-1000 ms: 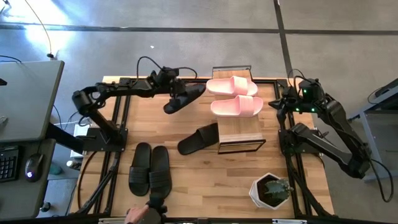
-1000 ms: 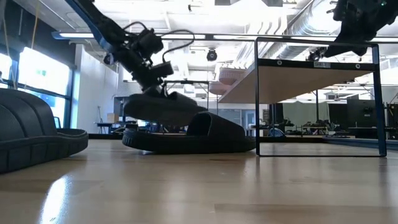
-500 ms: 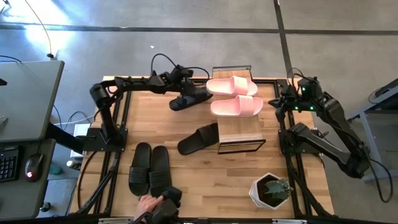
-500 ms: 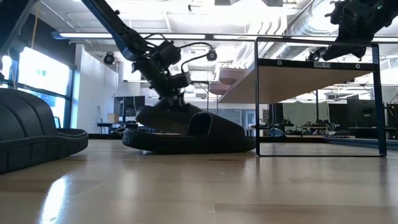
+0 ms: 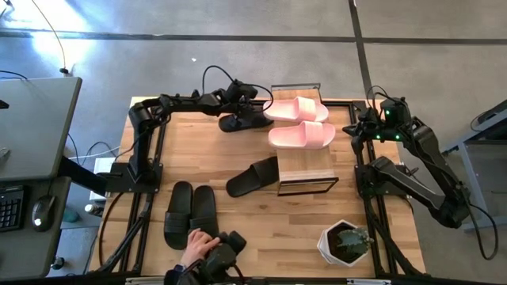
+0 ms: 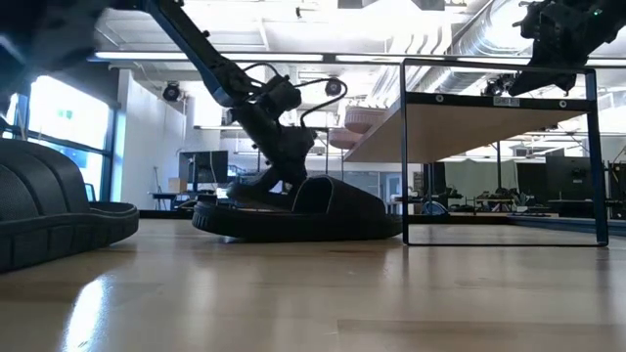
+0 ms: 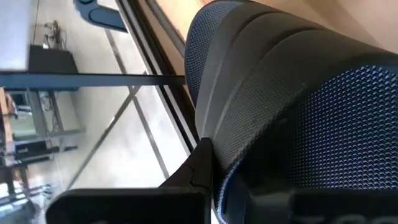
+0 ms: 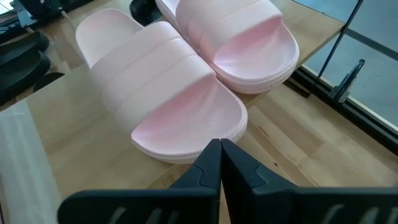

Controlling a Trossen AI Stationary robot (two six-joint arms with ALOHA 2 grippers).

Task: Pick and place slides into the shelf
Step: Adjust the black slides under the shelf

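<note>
Left gripper (image 5: 242, 111): gripping a matte black slide (image 5: 244, 121) at the table's far edge, beside the shelf (image 5: 305, 168).
Right gripper (image 8: 219, 163): fingers pressed together, hovering just to the right of the shelf.
Risk: textured foam slide could be catching the thin metal frame or nudging the smooth pink pair (image 5: 299, 121).

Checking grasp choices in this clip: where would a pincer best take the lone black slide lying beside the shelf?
Judging by its pose, grip the lone black slide across its wide strap, coming from above. It lies sole-down and angled, its strap arching up next to the shelf.
</note>
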